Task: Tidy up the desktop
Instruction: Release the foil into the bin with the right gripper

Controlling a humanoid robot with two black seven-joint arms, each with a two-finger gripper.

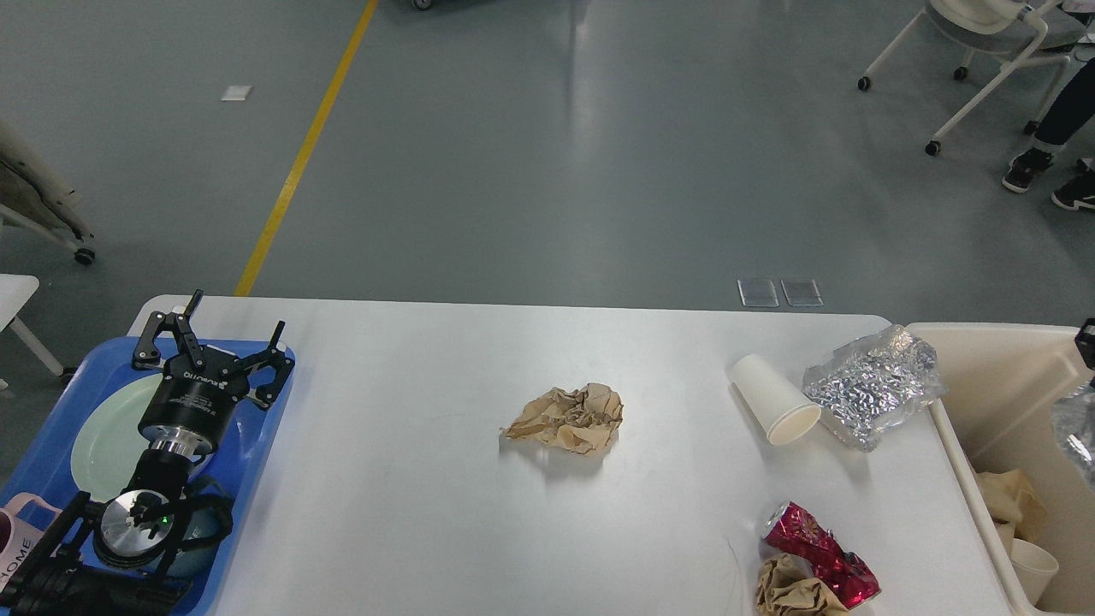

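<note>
The white desktop [411, 513] carries a crumpled brown paper [566, 418] at its middle, a white paper cup [774, 399] on its side, a crumpled silver foil wrapper [873, 385] right of the cup, and a red foil wrapper [819, 552] next to another brown paper wad [791, 590] at the front right. My left gripper [214, 335] is open and empty above the blue tray. Of my right gripper only a black sliver [1088, 339] shows at the right edge. A piece of silver foil [1078, 432] hangs below it over the bin.
A beige bin [992, 376] stands off the table's right end, with a paper cup [1031, 565] and brown paper [1009, 505] inside. A blue tray [257, 445] at the left holds a pale green plate [103, 436] and a pink mug [17, 530]. Chair legs and a person's feet are at the far right.
</note>
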